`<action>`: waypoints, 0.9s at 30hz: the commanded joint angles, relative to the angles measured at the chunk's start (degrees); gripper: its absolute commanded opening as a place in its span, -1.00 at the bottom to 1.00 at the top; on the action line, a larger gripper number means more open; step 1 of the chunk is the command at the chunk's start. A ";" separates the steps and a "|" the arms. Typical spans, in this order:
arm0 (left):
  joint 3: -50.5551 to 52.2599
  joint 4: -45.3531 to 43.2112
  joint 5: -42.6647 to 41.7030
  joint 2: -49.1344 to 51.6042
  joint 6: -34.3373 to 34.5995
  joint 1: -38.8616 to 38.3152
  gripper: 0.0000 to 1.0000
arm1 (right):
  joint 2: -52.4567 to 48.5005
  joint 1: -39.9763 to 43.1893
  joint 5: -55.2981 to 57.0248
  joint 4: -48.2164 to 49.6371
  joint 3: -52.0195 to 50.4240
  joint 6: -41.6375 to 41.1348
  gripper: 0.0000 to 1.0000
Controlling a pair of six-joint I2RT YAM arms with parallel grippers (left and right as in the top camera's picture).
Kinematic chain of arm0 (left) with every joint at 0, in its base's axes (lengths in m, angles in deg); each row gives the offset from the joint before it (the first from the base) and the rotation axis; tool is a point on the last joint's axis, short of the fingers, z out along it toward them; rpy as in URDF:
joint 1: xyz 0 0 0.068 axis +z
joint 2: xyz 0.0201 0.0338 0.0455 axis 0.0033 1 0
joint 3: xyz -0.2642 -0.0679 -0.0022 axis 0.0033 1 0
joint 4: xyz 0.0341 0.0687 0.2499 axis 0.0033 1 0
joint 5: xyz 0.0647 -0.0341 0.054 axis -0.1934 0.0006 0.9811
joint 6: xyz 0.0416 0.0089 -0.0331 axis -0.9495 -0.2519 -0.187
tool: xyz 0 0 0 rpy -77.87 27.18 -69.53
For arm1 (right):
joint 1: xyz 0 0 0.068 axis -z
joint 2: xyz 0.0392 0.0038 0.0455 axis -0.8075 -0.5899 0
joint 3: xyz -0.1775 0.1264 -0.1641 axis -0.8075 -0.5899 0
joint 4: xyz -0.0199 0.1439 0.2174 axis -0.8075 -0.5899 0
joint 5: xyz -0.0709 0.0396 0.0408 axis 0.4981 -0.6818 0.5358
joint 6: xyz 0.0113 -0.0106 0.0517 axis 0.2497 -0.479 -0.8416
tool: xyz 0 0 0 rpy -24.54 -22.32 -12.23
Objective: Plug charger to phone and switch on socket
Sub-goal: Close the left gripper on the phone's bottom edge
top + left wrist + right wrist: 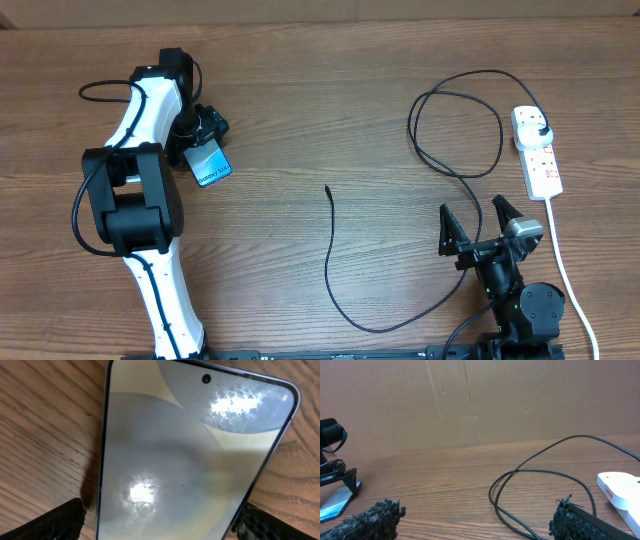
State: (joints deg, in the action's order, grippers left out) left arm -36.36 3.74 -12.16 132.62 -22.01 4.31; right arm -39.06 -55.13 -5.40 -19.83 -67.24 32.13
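Note:
The phone (209, 163), blue screen up, lies tilted at the left. My left gripper (204, 133) is open around its sides. In the left wrist view the phone (190, 450) fills the frame between both fingers (160, 527). The charger cable (333, 262) lies loose mid-table with its free tip (327, 189) pointing away. It loops (455, 120) to a white plug (538, 129) sitting in the socket strip (543, 160). My right gripper (475, 222) is open and empty, near the front right. Its view shows the cable loop (540, 476), the strip's end (620, 488) and the phone (334, 504).
The strip's white cord (567, 272) runs toward the front edge just right of my right arm. A cardboard wall (480, 400) stands behind the wooden table (300, 110).

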 commanded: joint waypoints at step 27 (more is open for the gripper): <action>4.63 -3.17 2.23 1.70 0.13 0.35 1.00 | 0.44 -0.33 0.61 0.17 -0.59 0.44 1.00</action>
State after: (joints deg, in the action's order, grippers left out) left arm -35.02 1.08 -11.18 132.12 -21.88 4.37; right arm -39.06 -55.13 -5.38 -19.83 -67.24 32.15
